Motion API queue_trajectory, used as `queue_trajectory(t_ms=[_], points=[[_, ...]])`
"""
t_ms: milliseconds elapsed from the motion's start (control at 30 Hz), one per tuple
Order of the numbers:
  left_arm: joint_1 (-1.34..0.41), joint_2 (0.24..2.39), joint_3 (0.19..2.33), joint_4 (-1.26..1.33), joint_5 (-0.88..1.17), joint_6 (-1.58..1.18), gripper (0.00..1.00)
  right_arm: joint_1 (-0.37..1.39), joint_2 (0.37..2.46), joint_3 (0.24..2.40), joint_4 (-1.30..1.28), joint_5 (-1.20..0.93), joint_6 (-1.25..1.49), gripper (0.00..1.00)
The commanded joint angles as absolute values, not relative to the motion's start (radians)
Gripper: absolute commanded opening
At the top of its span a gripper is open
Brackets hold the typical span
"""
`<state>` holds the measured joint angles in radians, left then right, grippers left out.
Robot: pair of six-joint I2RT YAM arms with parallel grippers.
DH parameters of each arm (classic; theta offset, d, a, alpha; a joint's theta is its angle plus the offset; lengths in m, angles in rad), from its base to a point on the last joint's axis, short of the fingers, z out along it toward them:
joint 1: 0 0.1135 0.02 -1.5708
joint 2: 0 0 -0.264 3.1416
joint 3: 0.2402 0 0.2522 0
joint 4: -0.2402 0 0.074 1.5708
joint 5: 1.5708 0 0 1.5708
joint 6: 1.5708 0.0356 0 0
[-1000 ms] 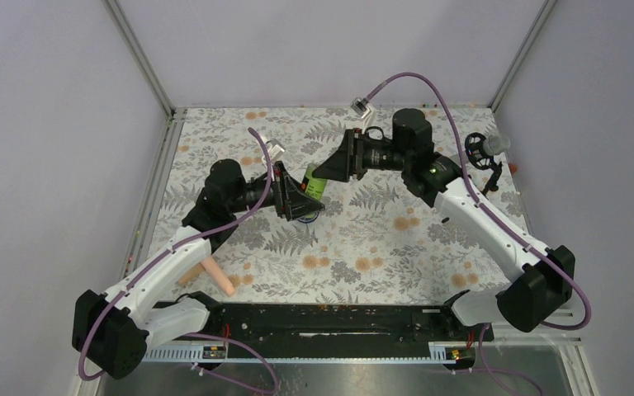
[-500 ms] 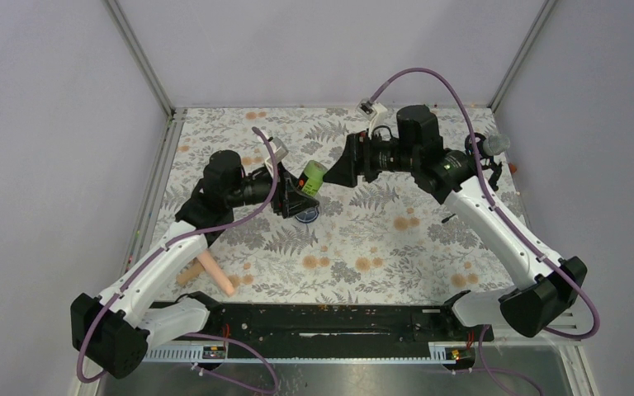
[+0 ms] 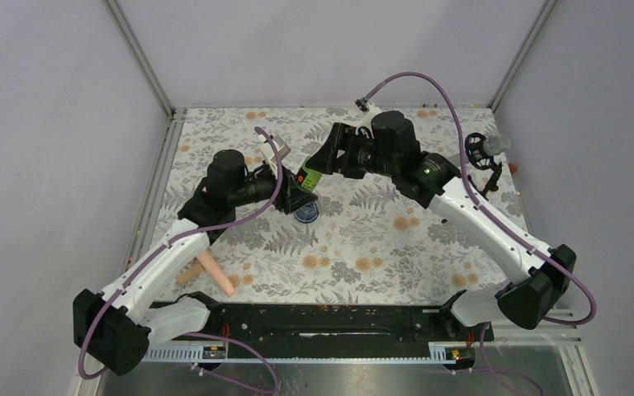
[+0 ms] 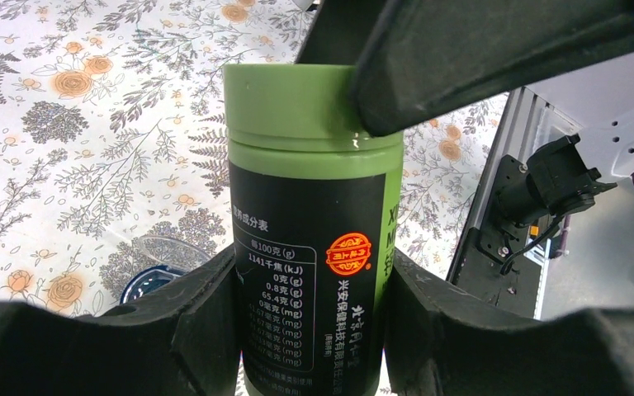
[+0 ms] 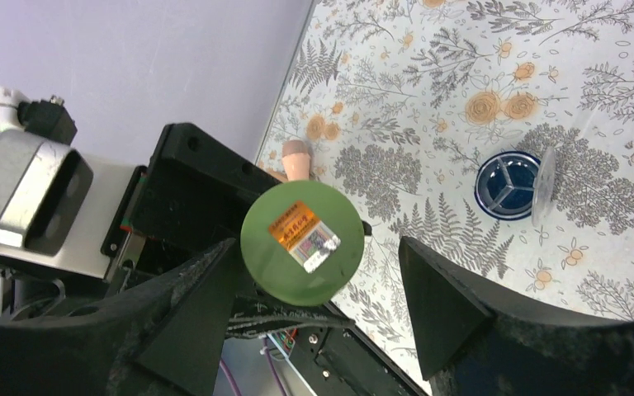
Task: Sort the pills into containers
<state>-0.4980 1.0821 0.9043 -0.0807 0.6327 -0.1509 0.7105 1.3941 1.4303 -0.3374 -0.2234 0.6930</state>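
My left gripper (image 4: 309,307) is shut on the black-labelled body of the green bottle (image 4: 314,190), which it holds tilted above the table (image 3: 307,176). Its green cap (image 5: 302,242) faces the right wrist camera. My right gripper (image 5: 318,246) stands open around that cap. One finger is close beside the cap's edge and the other is well apart from it. The shallow dark-blue jar (image 3: 305,214) sits on the cloth just below the bottle and shows in the wrist views (image 5: 508,183) (image 4: 153,280). No pills are in view.
A clear lid (image 5: 543,186) leans at the jar's rim. A peach-pink rod (image 3: 215,274) lies near the front left, and its end shows in the right wrist view (image 5: 295,157). The floral cloth (image 3: 396,239) covers the table. A black fixture (image 3: 483,153) stands at the right edge.
My right gripper opened, drew back to the right, then came in again around the bottle's cap. The left gripper kept hold of the bottle and tilted it slightly.
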Motion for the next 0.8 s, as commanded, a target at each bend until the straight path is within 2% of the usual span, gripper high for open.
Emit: queue_trajectory(t_ms=[0,100,167,200,333,400,533,667,767], points=[[-0.500,1.059,0.937,-0.004,0.641,-0.165,0.00,0.722,1.430,1.480,-0.260,-0.182,0.736,0.78],[-0.500,1.056,0.930,0.015,0.634,-0.186,0.00,0.725,1.462,1.532,-0.311,-0.214,0.728,0.74],[-0.500,1.051,0.921,0.040,0.614,-0.205,0.00,0.726,1.471,1.537,-0.320,-0.246,0.725,0.66],[-0.499,1.049,0.914,0.055,0.605,-0.213,0.00,0.727,1.471,1.535,-0.324,-0.259,0.726,0.59],[-0.500,1.056,0.909,0.078,0.598,-0.253,0.00,0.724,1.451,1.509,-0.327,-0.305,0.686,0.18],[-0.497,1.058,0.906,0.079,0.613,-0.278,0.00,0.713,1.431,1.490,-0.302,-0.369,0.622,0.03],[-0.493,1.052,0.888,0.101,0.710,-0.331,0.00,0.683,1.389,1.447,-0.227,-0.655,0.404,0.00],[-0.490,1.050,0.878,0.147,0.930,-0.389,0.00,0.648,1.343,1.399,-0.284,-0.964,0.155,0.00],[-0.491,1.058,0.867,0.239,1.155,-0.442,0.00,0.603,1.342,1.371,-0.334,-1.166,0.075,0.00]])
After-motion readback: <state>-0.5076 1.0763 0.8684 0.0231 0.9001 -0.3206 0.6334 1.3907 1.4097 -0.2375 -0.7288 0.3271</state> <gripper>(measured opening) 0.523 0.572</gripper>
